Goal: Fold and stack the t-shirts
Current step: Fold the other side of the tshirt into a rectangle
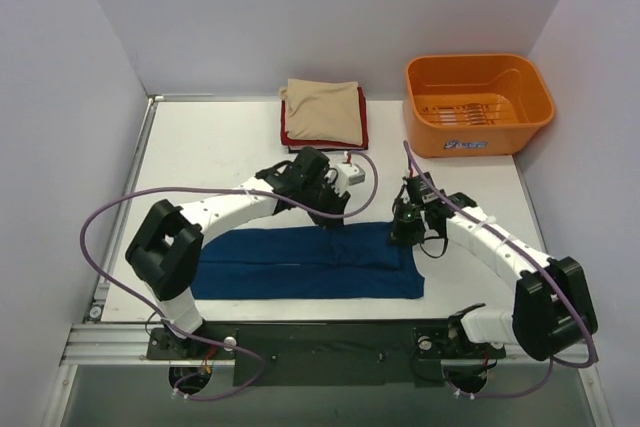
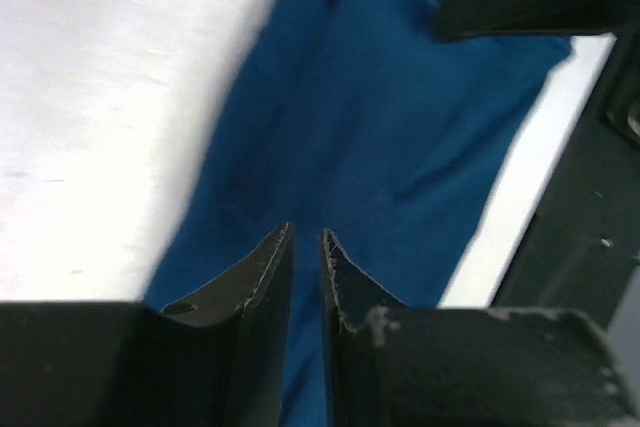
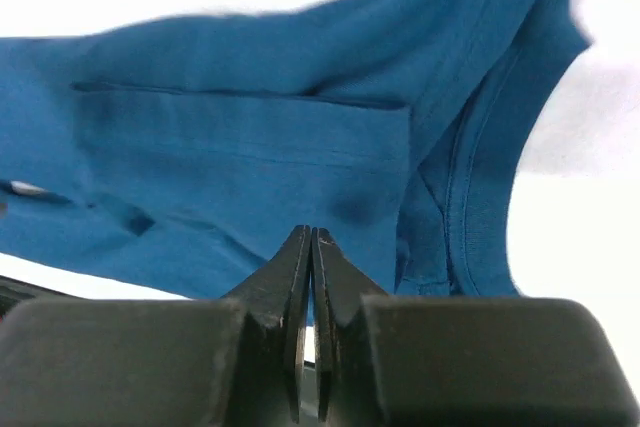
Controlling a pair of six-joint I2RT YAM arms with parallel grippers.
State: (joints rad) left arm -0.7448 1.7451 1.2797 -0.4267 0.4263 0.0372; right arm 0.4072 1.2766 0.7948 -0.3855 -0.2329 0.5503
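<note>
My right gripper (image 3: pixel 312 234) has its 2 fingers pressed together just over the dark blue t-shirt (image 1: pixel 300 262), near its collar. My left gripper (image 2: pixel 305 234) is parted a crack above the same shirt, which lies folded lengthwise along the table's (image 1: pixel 200 147) near side. Behind it, 1 beige folded shirt (image 1: pixel 322 110) tops a red one (image 1: pixel 287 135).

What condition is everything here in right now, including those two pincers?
Blue t-shirt: folded into a long strip, lying flat.
Beige t-shirt: folded, on top of the stack.
Red t-shirt: folded, under the beige one.
Orange tub: upright, seemingly empty.
Left pincer: slightly open, empty.
Right pincer: shut, nothing visibly held.
</note>
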